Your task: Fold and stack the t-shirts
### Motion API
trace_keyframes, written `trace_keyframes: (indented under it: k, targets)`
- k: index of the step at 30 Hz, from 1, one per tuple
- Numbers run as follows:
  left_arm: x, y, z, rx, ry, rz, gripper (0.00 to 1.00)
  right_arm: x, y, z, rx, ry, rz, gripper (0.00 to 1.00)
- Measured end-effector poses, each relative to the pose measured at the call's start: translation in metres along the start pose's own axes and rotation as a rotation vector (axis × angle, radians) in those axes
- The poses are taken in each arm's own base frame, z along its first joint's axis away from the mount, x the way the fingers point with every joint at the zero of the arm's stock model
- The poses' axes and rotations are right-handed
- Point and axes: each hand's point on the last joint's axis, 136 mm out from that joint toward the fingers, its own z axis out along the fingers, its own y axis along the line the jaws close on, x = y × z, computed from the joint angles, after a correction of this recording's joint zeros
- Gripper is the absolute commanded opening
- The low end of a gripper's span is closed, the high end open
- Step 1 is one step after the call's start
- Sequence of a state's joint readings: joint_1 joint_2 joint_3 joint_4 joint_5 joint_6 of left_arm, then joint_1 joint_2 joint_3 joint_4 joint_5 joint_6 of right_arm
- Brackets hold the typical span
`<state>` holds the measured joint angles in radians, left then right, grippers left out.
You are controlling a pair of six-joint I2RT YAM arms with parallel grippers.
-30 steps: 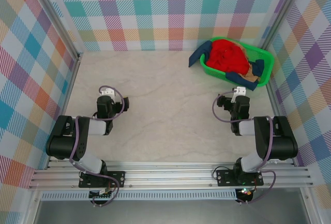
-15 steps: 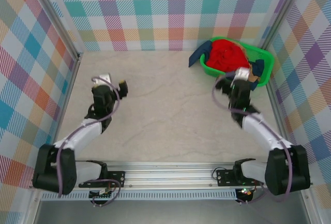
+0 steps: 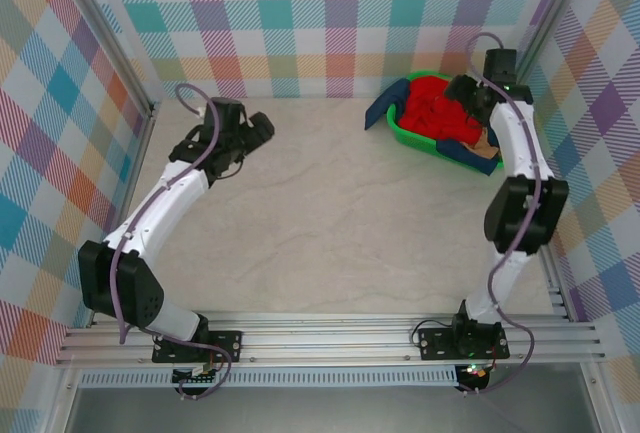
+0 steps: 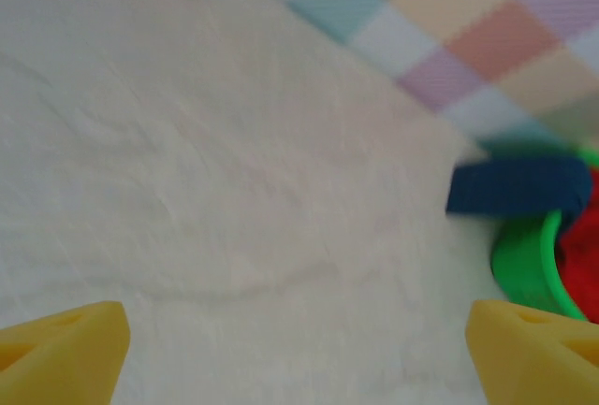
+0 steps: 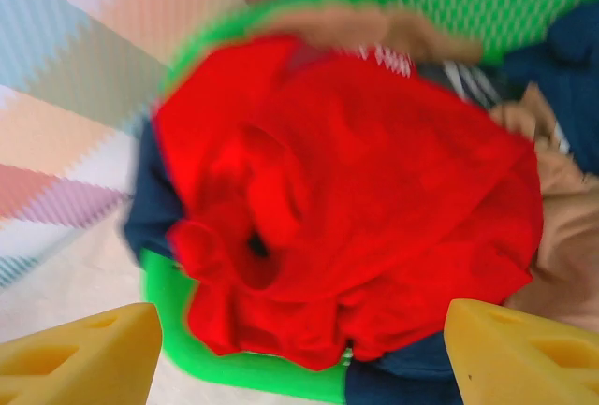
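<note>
Fingers (image 5: pixel 80 358) of right gripper (image 5: pixel 299 358) gape — empty (left gripper (image 4: pixel 295 358) likewise).

Green basket (image 3: pixel 408 136) sits at the table's (image 3: pixel 330 213) far-right corner.

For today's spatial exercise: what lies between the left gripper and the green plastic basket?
Bare beige tabletop, then a navy cloth shirt overhanging the basket; top view.

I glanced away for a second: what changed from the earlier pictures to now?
Both arms unfolded and reached away from their bases: the right gripper now hangs over the red t-shirt in the green basket, the left gripper over the table, far left. Both open, nothing taken. The t-shirt and basket stayed put.
</note>
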<state>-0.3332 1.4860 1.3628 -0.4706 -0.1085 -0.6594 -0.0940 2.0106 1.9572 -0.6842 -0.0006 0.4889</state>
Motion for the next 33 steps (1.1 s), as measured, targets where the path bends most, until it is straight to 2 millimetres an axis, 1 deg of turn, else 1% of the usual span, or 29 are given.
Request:
trace_keyframes:
  k: [1,3,4,6,8,11,16,17,18,21,22,23,25,27,28,30,31,33]
  targets:
    - [0.010,-0.007,-0.001,0.019,0.032,0.012,0.91,0.007,-0.006,0.013,0.011,0.047,0.005,0.80]
    - [0.021,-0.018,-0.004,0.054,0.065,0.029,0.90,0.019,-0.017,0.031,0.028,0.119,0.013,0.81]
    - [0.026,-0.021,-0.005,0.065,0.082,0.035,0.90,0.024,-0.020,0.036,0.031,0.145,0.012,0.81]
    - [0.035,-0.026,-0.007,0.078,0.108,0.045,0.89,0.026,-0.021,0.042,0.030,0.172,0.009,0.79]
    - [0.040,-0.029,-0.009,0.089,0.125,0.051,0.89,0.021,-0.019,0.046,0.023,0.174,0.004,0.75]
    - [0.044,-0.025,-0.013,0.082,0.136,0.053,0.89,0.010,-0.012,0.056,-0.001,0.156,-0.004,0.74]
    - [0.046,-0.021,-0.019,0.073,0.144,0.052,0.88,0.005,-0.010,0.075,-0.012,0.158,-0.006,0.70]
    - [0.046,-0.021,-0.019,0.073,0.144,0.052,0.88,0.004,-0.010,0.080,-0.011,0.161,-0.005,0.65]
    - [0.046,-0.021,-0.020,0.073,0.144,0.052,0.87,0.004,-0.011,0.084,-0.008,0.163,-0.006,0.56]
    - [0.047,-0.020,-0.020,0.069,0.148,0.052,0.85,0.007,-0.017,0.095,0.008,0.177,0.011,0.17]
    - [0.047,-0.019,-0.020,0.066,0.151,0.052,0.84,0.009,-0.019,0.096,0.014,0.181,0.017,0.07]
    - [0.048,-0.018,-0.020,0.063,0.153,0.052,0.84,0.010,-0.020,0.097,0.018,0.183,0.019,0.00]
    - [0.049,-0.017,-0.021,0.059,0.156,0.049,0.82,0.009,-0.022,0.095,0.027,0.170,0.021,0.00]
    - [0.048,-0.017,-0.022,0.061,0.155,0.049,0.82,0.008,-0.024,0.086,0.043,0.154,0.023,0.00]
    - [0.049,-0.017,-0.023,0.061,0.154,0.049,0.81,0.005,-0.024,0.077,0.048,0.137,0.022,0.00]
    - [0.051,-0.014,-0.024,0.058,0.157,0.047,0.81,-0.006,-0.018,0.050,0.040,0.082,0.023,0.00]
    - [0.052,-0.013,-0.024,0.056,0.157,0.046,0.81,-0.014,-0.012,0.032,0.026,0.041,0.025,0.00]
    - [0.053,-0.012,-0.024,0.049,0.159,0.040,0.81,-0.037,0.007,-0.014,-0.025,-0.061,0.019,0.00]
